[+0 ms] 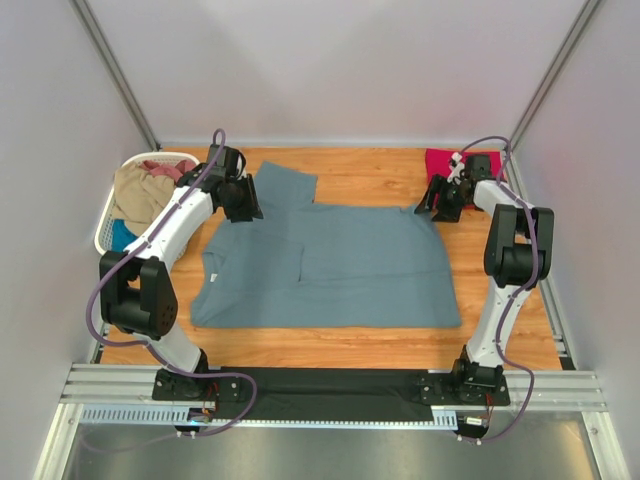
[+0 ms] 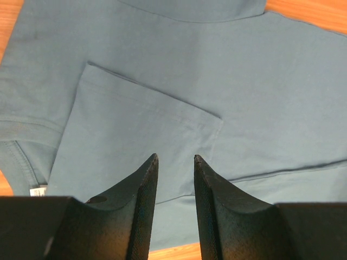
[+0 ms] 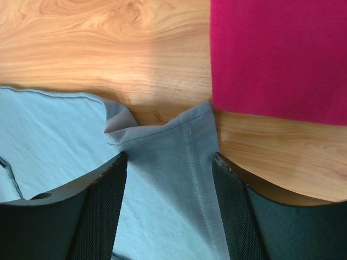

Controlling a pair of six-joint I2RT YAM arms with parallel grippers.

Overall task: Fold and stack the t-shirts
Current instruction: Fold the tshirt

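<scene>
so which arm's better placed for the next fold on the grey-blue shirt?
Right, probably: the right gripper sits open astride a corner of the grey-blue shirt beside the crimson shirt. The left gripper hovers mid-fabric over the folded-in sleeve.

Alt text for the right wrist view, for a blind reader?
A rumpled corner of a slate grey-blue fabric t-shirt lies between the open black fingers of the right gripper, on a wooden table. A crimson-pink fabric t-shirt lies at upper right.
</scene>
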